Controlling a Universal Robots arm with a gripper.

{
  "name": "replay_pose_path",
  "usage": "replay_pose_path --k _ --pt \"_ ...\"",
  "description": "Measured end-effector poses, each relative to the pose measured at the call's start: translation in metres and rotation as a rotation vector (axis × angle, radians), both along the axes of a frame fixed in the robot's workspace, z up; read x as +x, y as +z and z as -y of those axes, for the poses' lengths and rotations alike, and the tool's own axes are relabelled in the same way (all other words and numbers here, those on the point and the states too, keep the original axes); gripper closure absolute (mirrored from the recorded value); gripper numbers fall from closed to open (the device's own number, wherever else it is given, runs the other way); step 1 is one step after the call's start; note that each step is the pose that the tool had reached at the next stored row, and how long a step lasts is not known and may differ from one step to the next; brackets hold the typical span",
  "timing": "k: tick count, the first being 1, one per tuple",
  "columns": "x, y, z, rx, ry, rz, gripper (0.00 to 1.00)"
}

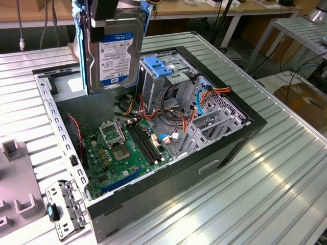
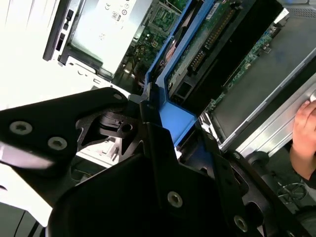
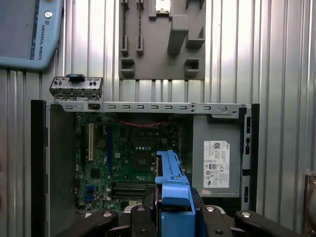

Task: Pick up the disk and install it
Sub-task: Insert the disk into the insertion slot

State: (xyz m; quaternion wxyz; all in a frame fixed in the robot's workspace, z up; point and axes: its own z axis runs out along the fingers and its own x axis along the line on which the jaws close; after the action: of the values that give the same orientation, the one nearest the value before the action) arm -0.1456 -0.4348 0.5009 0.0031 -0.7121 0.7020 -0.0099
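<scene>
disk (image 1: 115, 53) is in the air, upright, label side facing the exterior camera, hanging over the back corner of the open computer case (image 1: 240, 138). Not touching the case.
fingers (image 2: 158, 153) are clenched on the disk's top end, pinching the light blue bracket (image 3: 173, 192) that runs along its edges. In both wrist views the blue bracket sits squeezed between the black finger parts.
Just beside the disk, toward the exterior view's right, is the grey drive cage (image 1: 158, 69) with its blue plastic top, inside the case. Orange and blue cables (image 1: 204, 97) are bunched next to the cage.
Below the disk: green motherboard (image 1: 120, 153) on the case floor. In the first wrist view a grey box with a white sticker (image 3: 217, 163) sits in the case corner beside the board.
Case lies on its side, open face up, on the ribbed metal desk (image 1: 265, 194).
A grey plastic fixture (image 1: 15, 178) lies on the desk at the exterior view's left, apart from the case, and a small metal plate (image 1: 64, 209) lies near the case's front corner.
A person's hand (image 2: 303, 138) is at the edge of the second wrist view, clear of the disk.
</scene>
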Motion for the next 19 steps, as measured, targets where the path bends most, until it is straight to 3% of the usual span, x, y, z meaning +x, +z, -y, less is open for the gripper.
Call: replay_pose_path --k 5,9,11,12,13,14,19 --pt "0.0007 0.0000 0.0062 -0.0016 0.000 0.0000 0.63" --pt "0.0048 0.0000 0.0072 -0.0023 0.000 -0.0001 0.63" --pt "0.0117 0.0000 0.0075 -0.0025 0.000 -0.0002 0.63" --pt "0.0292 0.0000 0.0078 -0.0027 0.000 -0.0005 0.63" --pt "0.0415 -0.0002 0.0107 -0.0028 0.000 -0.0006 0.63" --pt "0.0419 -0.0004 0.0153 -0.0029 0.000 -0.0006 0.63" --pt "0.0425 -0.0007 0.0286 -0.0041 -0.001 -0.0006 0.63"
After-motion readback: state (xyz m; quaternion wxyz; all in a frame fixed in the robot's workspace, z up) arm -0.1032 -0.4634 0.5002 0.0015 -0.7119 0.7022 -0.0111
